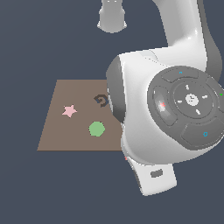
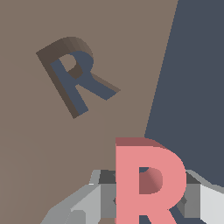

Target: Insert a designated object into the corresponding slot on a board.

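Close under the wrist camera, the pink-red R block [image 2: 148, 183] sits clamped in the end effector [image 2: 144, 199], whose grey fingers [image 2: 94, 199] press in on it from both sides. The block is held above the brown board [image 2: 52, 157], near the board's edge where the dark ground begins, and it is well apart from the R-shaped slot [image 2: 76, 76].

By this reading, the pick-up is done and the carry is under way, while alignment and insertion remain. The slot appears rotated relative to the held letter, so a turn of the wrist looks necessary before lowering.

The block is a flat, thick letter with a salmon face, a darker red top edge and a shaded hole in its bowl. The slot is a dark recess of matching outline with brown stepped walls.

On the exterior view's left, the board [image 1: 57, 131] carries a pale pink star [image 1: 69, 110], a green polygon [image 1: 96, 129] and a G-shaped recess [image 1: 101, 100]; the arm's body hides the block and slot there.
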